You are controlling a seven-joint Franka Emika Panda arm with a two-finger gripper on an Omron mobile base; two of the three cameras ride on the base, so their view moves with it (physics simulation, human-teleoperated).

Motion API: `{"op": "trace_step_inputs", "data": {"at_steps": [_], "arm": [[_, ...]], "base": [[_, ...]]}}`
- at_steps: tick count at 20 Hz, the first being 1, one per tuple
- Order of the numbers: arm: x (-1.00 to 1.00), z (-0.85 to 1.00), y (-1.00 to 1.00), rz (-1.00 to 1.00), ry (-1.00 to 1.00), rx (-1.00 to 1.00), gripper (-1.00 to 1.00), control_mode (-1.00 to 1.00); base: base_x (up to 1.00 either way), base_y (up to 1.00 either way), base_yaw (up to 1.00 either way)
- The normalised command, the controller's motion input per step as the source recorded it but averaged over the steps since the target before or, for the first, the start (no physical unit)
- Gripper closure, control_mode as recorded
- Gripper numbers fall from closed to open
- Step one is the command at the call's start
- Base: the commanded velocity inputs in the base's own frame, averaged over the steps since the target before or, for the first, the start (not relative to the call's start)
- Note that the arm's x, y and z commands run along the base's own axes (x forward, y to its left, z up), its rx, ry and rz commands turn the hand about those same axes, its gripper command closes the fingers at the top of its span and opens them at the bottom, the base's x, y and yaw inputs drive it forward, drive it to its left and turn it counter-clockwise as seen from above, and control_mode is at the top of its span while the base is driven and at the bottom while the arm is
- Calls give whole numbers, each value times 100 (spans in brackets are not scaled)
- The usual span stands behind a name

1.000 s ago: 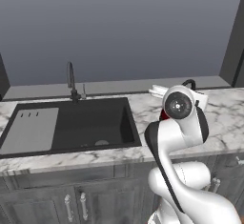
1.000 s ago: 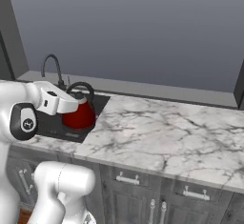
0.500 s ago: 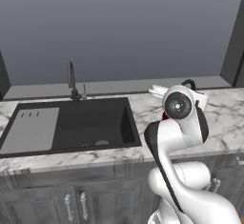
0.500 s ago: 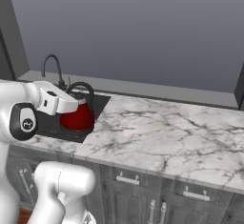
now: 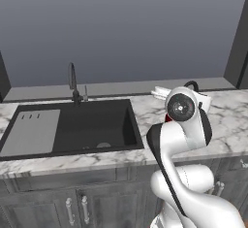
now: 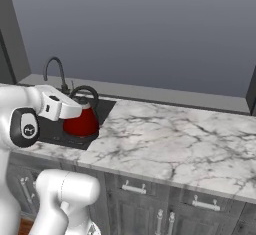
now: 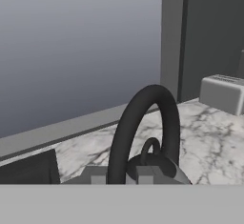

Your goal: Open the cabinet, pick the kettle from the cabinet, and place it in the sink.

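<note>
The red kettle [image 6: 82, 122] with its black arched handle [image 7: 143, 123] hangs from my gripper [image 6: 76, 110], which is shut on that handle. It hovers in front of the marble counter [image 6: 165, 139], not yet over it. In the left base view my own arm hides most of the kettle; a sliver of red [image 5: 168, 119] and the handle top [image 5: 192, 83] show. The hand view looks along the handle, with the black knob [image 7: 150, 150] below it. The cabinets under the counter are in view.
A thin dark faucet [image 5: 73, 81] stands behind the sink, and a grey drainboard [image 5: 31, 131] fills its left part. A toaster [image 7: 224, 93] sits on the counter near a dark tall panel [image 7: 214, 37]. Low cabinet doors [image 6: 145, 204] run under the counter.
</note>
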Motion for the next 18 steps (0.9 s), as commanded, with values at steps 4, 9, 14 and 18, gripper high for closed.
{"op": "trace_step_inputs", "data": {"at_steps": [4,9,14,18], "arm": [[0,0,0,0,0,0,100,100],[0,0,0,0,0,0,100,100],[0,0,0,0,0,0,100,100],[0,0,0,0,0,0,100,100]], "base": [[0,0,0],[25,-1,1],[31,0,1],[6,0,1]]}}
